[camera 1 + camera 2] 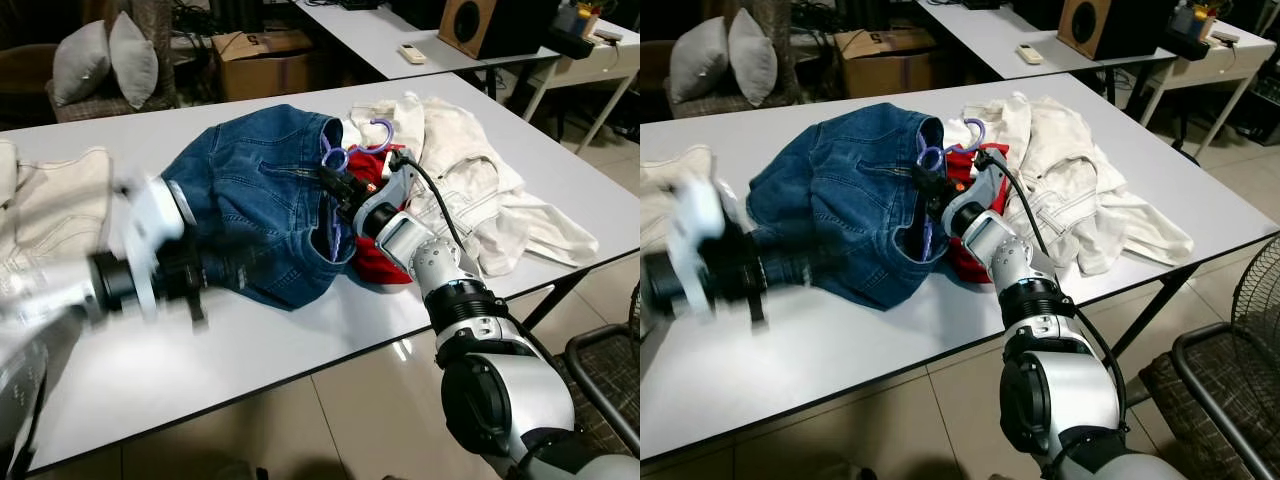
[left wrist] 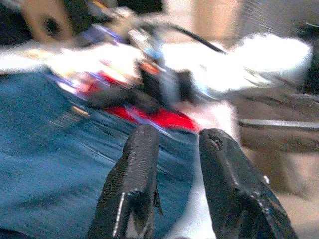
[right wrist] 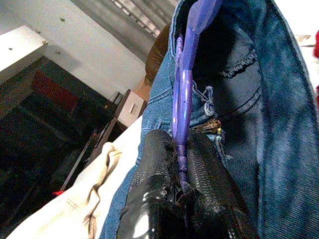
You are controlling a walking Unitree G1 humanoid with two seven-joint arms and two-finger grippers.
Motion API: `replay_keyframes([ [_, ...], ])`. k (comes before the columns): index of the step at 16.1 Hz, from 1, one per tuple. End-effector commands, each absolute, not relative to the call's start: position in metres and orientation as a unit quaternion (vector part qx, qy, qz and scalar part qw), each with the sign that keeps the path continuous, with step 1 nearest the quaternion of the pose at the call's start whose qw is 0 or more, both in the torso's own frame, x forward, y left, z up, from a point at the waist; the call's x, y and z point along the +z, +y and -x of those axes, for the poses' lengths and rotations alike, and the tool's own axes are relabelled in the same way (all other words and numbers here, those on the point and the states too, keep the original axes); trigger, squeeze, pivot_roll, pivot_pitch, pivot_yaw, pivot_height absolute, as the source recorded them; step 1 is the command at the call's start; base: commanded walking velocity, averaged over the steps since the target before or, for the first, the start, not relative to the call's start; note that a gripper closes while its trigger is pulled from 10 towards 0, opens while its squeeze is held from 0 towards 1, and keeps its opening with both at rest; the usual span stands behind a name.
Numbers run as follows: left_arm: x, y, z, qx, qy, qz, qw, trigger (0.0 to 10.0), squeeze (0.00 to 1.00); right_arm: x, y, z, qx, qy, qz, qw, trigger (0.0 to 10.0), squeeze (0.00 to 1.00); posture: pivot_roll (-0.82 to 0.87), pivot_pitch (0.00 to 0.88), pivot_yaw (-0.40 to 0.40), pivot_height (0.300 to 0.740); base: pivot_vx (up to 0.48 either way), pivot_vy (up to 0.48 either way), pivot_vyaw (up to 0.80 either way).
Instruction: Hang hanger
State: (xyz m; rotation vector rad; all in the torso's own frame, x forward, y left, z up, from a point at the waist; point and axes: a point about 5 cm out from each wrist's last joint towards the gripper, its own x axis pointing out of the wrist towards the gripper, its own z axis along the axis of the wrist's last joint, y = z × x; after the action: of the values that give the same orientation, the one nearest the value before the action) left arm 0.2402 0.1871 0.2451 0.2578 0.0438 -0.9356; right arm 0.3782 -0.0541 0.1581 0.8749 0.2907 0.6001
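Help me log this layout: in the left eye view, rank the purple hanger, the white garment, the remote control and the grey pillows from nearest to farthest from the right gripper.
From the right gripper:
1. Purple hanger, pinched between its fingers.
2. White garment, on the table's right side.
3. Remote control, on the far table.
4. Grey pillows, back left.

The two eye views looked down from the robot's head at the white table, both showing the blue jeans on it. The left wrist view, blurred, looked low across the jeans. The right wrist view sat very close against the jeans, facing level into their waist opening.
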Motion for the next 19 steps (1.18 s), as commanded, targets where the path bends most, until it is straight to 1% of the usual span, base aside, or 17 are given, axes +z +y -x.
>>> replay_keyframes([
  [1, 0.249, 0.194, -0.250, -0.408, 0.011, -0.131, 0.903, 10.0, 1.00, 0.162, -0.056, -0.378, 0.293, 0.131, -0.413, 0.852, 10.0, 0.00, -0.04, 0.000, -0.008, 0.740, 0.000, 0.000, 0.00],
  [2, 0.250, 0.195, -0.262, -0.374, 0.007, -0.135, 0.918, 10.0, 1.00, 0.163, -0.056, -0.377, 0.300, 0.128, -0.415, 0.850, 10.0, 0.00, -0.04, 0.000, -0.010, 0.740, 0.000, 0.000, 0.00],
  [3, 0.249, 0.189, -0.282, -0.342, 0.000, -0.133, 0.930, 10.0, 1.00, 0.164, -0.055, -0.376, 0.312, 0.125, -0.419, 0.843, 10.0, 0.00, -0.04, 0.000, -0.011, 0.740, 0.000, 0.000, 0.00],
  [4, 0.245, 0.181, -0.293, -0.332, 0.004, -0.136, 0.934, 10.0, 1.00, 0.164, -0.055, -0.374, 0.319, 0.125, -0.425, 0.838, 10.0, 0.00, -0.04, 0.000, -0.009, 0.740, 0.000, 0.000, 0.00],
  [5, 0.237, 0.171, -0.299, -0.335, 0.016, -0.144, 0.931, 10.0, 1.00, 0.164, -0.056, -0.372, 0.327, 0.123, -0.432, 0.831, 10.0, 0.00, -0.05, 0.000, 0.001, 0.740, 0.000, 0.000, 0.00],
  [6, 0.223, 0.152, -0.306, -0.350, 0.039, -0.159, 0.923, 10.0, 1.00, 0.164, -0.059, -0.370, 0.336, 0.118, -0.446, 0.821, 10.0, 0.00, -0.07, 0.000, 0.015, 0.740, 0.000, 0.000, 0.00],
  [7, 0.213, 0.137, -0.305, -0.379, 0.055, -0.154, 0.911, 10.0, 1.00, 0.163, -0.062, -0.368, 0.337, 0.117, -0.451, 0.818, 10.0, 0.00, -0.08, 0.000, 0.020, 0.740, 0.000, 0.000, 0.00],
  [8, 0.208, 0.128, -0.303, -0.395, 0.065, -0.142, 0.905, 10.0, 1.00, 0.163, -0.065, -0.368, 0.337, 0.113, -0.452, 0.819, 10.0, 0.00, -0.08, 0.000, 0.026, 0.740, 0.000, 0.000, 0.00],
  [9, 0.202, 0.123, -0.305, -0.393, 0.070, -0.142, 0.906, 10.0, 1.00, 0.165, -0.067, -0.367, 0.339, 0.108, -0.453, 0.818, 10.0, 0.00, -0.09, 0.000, 0.031, 0.740, 0.000, 0.000, 0.00],
  [12, 0.188, 0.121, -0.314, -0.371, 0.081, -0.181, 0.907, 10.0, 1.00, 0.170, -0.065, -0.364, 0.354, 0.102, -0.453, 0.812, 10.0, 0.00, -0.10, 0.000, 0.031, 0.740, 0.000, 0.000, 0.00],
  [14, 0.177, 0.129, -0.321, -0.330, 0.098, -0.247, 0.906, 10.0, 1.00, 0.174, -0.061, -0.361, 0.375, 0.100, -0.449, 0.805, 10.0, 0.00, -0.09, 0.000, 0.027, 0.740, 0.000, 0.000, 0.00],
  [16, 0.177, 0.133, -0.322, -0.322, 0.093, -0.262, 0.905, 10.0, 1.00, 0.176, -0.060, -0.358, 0.391, 0.099, -0.447, 0.798, 10.0, 0.00, -0.09, 0.000, 0.026, 0.740, 0.000, 0.000, 0.00],
  [17, 0.180, 0.134, -0.320, -0.323, 0.087, -0.252, 0.908, 10.0, 1.00, 0.177, -0.060, -0.357, 0.398, 0.097, -0.448, 0.795, 10.0, 0.00, -0.09, 0.000, 0.025, 0.740, 0.000, 0.000, 0.00],
  [18, 0.185, 0.134, -0.317, -0.327, 0.075, -0.220, 0.916, 10.0, 1.00, 0.178, -0.061, -0.356, 0.404, 0.096, -0.442, 0.795, 10.0, 0.00, -0.09, 0.000, 0.026, 0.740, 0.000, 0.000, 0.00],
  [19, 0.207, 0.136, -0.305, -0.354, 0.012, -0.122, 0.927, 10.0, 1.00, 0.181, -0.064, -0.354, 0.420, 0.090, -0.417, 0.801, 10.0, 0.00, -0.10, 0.000, 0.025, 0.740, 0.000, 0.000, 0.00],
])
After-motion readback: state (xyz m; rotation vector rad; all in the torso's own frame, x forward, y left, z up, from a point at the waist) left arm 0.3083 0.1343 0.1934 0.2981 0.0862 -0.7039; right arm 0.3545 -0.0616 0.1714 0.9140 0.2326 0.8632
